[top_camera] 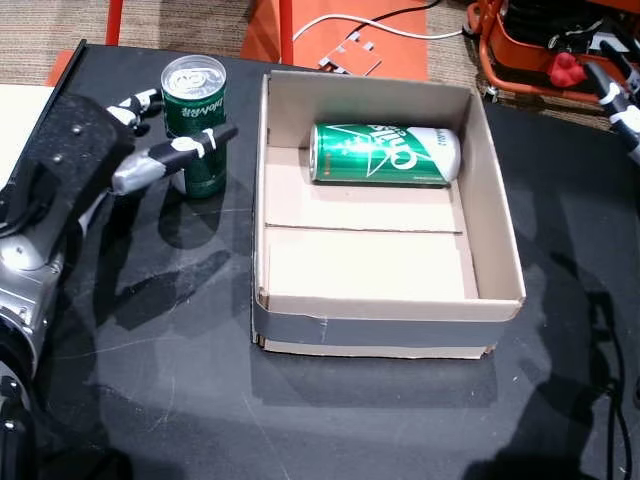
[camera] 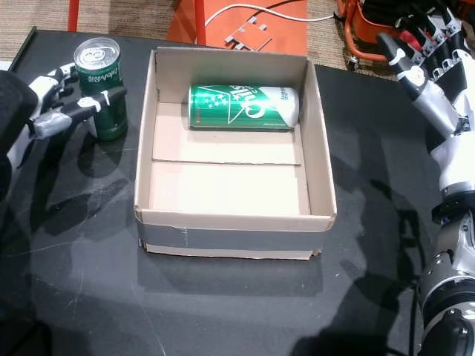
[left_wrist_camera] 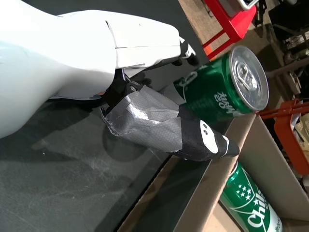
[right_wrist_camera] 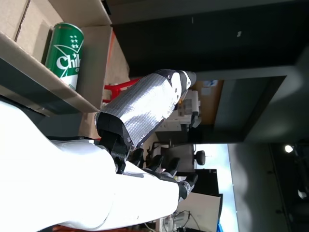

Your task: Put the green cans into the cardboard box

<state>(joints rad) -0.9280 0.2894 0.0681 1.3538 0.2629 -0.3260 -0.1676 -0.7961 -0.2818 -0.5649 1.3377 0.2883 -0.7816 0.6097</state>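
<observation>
Reaching for the upright green can [top_camera: 196, 122] near the worktop's far left corner, the left hand [top_camera: 150, 145] brackets it, fingers spread, ungripped; smooth, light, dentable, it suits a mid-body grasp. The right hand [camera: 423, 63] hovers open.

One can [top_camera: 385, 153] lies in the box [top_camera: 495, 230]; another can [top_camera: 196, 125] stands left of it.

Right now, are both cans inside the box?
No, only one can lies in the box; the other can stands outside it.
</observation>
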